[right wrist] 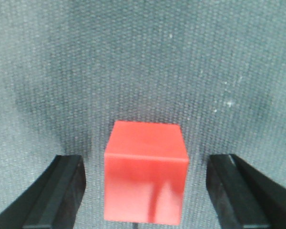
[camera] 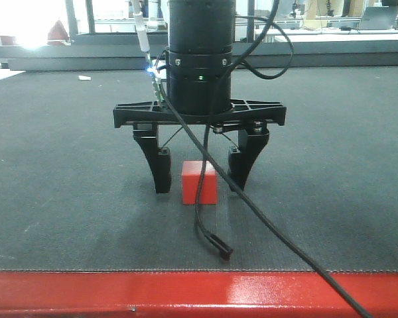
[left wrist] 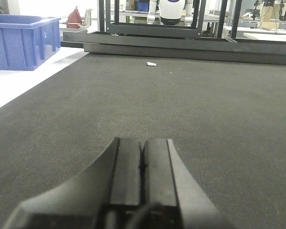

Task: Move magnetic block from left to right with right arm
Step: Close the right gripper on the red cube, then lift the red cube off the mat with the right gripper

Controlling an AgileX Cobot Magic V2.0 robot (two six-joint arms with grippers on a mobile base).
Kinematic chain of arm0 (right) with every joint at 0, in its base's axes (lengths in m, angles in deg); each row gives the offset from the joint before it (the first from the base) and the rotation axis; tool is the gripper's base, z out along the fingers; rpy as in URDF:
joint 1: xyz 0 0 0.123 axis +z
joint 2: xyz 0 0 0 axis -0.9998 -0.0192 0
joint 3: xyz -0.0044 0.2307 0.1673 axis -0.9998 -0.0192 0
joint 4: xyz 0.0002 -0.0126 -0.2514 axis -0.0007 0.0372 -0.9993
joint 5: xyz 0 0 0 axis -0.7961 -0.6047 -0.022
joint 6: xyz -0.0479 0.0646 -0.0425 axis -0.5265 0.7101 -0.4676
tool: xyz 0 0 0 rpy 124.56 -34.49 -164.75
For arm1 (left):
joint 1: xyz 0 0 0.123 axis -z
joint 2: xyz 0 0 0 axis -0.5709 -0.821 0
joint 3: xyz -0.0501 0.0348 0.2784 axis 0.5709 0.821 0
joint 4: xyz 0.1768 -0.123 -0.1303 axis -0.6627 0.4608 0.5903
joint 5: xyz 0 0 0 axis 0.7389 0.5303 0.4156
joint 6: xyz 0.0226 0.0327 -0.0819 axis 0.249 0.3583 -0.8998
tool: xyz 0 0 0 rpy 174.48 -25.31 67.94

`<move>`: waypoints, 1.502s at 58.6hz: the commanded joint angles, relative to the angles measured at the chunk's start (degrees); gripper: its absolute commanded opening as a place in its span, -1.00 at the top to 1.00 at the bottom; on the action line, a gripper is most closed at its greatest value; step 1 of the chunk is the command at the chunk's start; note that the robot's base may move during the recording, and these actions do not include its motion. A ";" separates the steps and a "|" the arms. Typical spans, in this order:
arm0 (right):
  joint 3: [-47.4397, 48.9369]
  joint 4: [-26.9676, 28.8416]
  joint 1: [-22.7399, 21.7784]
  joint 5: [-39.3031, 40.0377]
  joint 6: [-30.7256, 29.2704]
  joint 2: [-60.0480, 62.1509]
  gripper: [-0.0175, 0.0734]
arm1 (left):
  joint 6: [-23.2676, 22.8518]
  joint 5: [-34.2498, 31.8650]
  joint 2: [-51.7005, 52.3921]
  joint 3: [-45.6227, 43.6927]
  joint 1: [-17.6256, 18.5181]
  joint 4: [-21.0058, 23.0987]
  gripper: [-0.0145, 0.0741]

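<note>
The magnetic block (camera: 199, 183), a small bright-red cube, rests on the dark mat between the two black fingers of my right gripper (camera: 200, 180). That gripper is open and points straight down, its fingertips near the mat on either side of the cube with a gap on each side. In the right wrist view the block (right wrist: 146, 171) fills the lower centre, and the right gripper (right wrist: 145, 188) shows a finger at each bottom corner, neither touching it. My left gripper (left wrist: 143, 155) is shut with nothing in it, high over bare mat.
A loose black cable (camera: 215, 242) hangs from the right arm in front of the block and trails to the mat. A red table edge (camera: 199, 291) runs along the front. A blue bin (left wrist: 21, 40) stands far left, and a small white scrap (left wrist: 151, 64) lies far back.
</note>
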 commanded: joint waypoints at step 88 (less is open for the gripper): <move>-32.03 -5.54 -16.46 20.29 -18.77 45.43 0.19 | -0.10 -4.50 0.59 0.40 0.16 0.20 0.94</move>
